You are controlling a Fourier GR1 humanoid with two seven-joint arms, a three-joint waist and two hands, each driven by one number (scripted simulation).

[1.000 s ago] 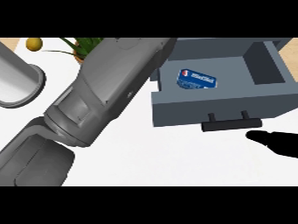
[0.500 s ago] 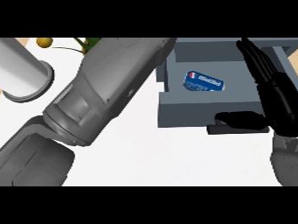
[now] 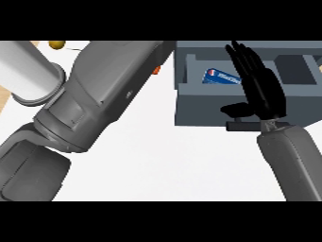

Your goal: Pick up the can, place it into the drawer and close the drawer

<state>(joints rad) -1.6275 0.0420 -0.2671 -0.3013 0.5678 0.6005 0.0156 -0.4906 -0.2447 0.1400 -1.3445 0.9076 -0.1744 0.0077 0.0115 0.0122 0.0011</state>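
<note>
A blue can [image 3: 221,76] lies on its side inside the open grey drawer [image 3: 204,112]. My right hand [image 3: 259,90] hovers over the drawer's front part, just right of the can, open with straight fingers pointing away from me and the thumb out to the left. Its wrist covers part of the drawer's dark handle [image 3: 237,126]. My left forearm [image 3: 97,101] stretches from the lower left up to the drawer's left edge. The left hand itself does not show.
A thick white cylinder [image 3: 18,72] stands at the upper left on the white counter [image 3: 170,160]. A small yellow object [image 3: 55,44] sits at the top left, and a bit of orange [image 3: 156,71] peeks out beside the left forearm.
My right hand has risen from the lower right and swung left, now standing over the drawer's front beside the can. The left forearm has hardly moved.
</note>
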